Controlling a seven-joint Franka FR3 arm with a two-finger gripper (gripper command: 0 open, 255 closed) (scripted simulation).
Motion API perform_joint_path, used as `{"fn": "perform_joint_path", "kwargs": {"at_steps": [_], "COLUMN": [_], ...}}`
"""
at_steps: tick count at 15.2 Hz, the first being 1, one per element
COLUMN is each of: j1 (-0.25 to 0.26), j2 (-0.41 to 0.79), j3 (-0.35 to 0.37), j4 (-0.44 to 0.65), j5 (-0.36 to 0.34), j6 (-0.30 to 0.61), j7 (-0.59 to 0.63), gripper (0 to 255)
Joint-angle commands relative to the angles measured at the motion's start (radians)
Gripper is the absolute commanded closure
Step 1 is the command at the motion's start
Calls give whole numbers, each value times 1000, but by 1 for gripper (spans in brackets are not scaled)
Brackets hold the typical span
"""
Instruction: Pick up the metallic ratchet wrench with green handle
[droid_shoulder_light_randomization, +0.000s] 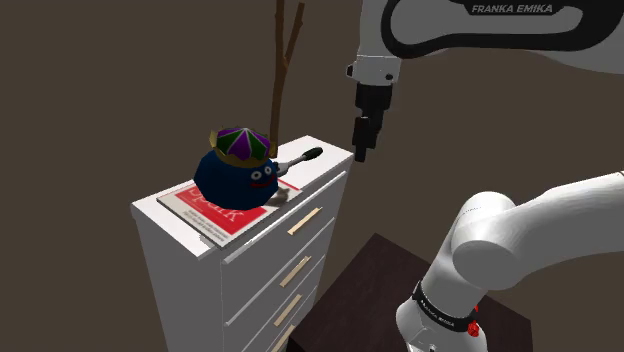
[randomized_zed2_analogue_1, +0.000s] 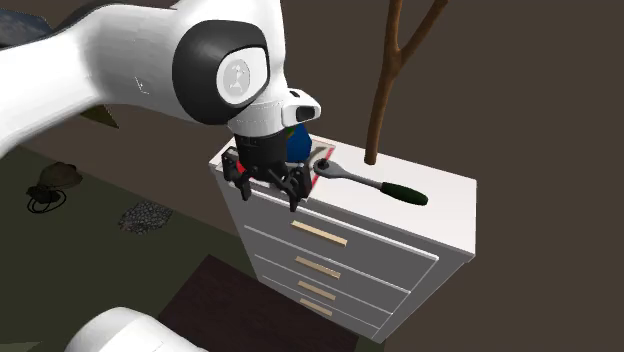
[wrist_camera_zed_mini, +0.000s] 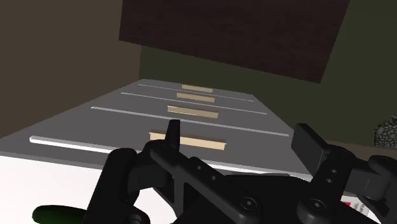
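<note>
**Green-handled wrench on dresser top, pincer open close by**

Shoulder view: all-black two-finger pincer (droid_shoulder_light_randomization: 360, 150) hangs fingers-down by the front corner of a white four-drawer dresser (droid_shoulder_light_randomization: 290, 270) w/ pale wooden pulls. The metallic ratchet wrench with dark green handle (droid_shoulder_light_randomization: 298, 158) lies flat on the dresser top, near the pincer but not touching it. Beyond the wrench, farther from the pincer, a round blue toy w/ purple-and-green cap (droid_shoulder_light_randomization: 235, 170) sits on a flat red-and-white book (droid_shoulder_light_randomization: 215, 215). A bare brown branch (droid_shoulder_light_randomization: 283, 70) rises from the back of the dresser top.

Second exterior view: pincer (randomized_zed2_analogue_1: 268, 188) sits at the dresser's (randomized_zed2_analogue_1: 420, 260) front edge, jaws spread, nothing btwn them. The wrench (randomized_zed2_analogue_1: 365, 180) lies on top, off to the pincer's side. The blue toy (randomized_zed2_analogue_1: 296, 140) peeks out behind the pincer.

Wrist view: both black fingers (wrist_camera_zed_mini: 172, 137) stand well apart and clasp nothing. The dresser front (wrist_camera_zed_mini: 114, 114) w/ its pulls shows btwn and past them. The tip of the wrench's (wrist_camera_zed_mini: 54, 214) green handle lies on the white top, outside the fingers.
</note>
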Motion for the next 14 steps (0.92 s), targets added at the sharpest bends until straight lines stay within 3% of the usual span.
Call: {"fn": "perform_joint_path", "kwargs": {"at_steps": [1, 8, 14], "j1": [0, 51, 123], "j2": [0, 110, 293], "j3": [0, -205, -369], "j4": [0, -14, 60], "j5": [0, -130, -158], "j6": [0, 189, 356], "j7": [0, -451, -834], "gripper": [0, 0, 0]}}
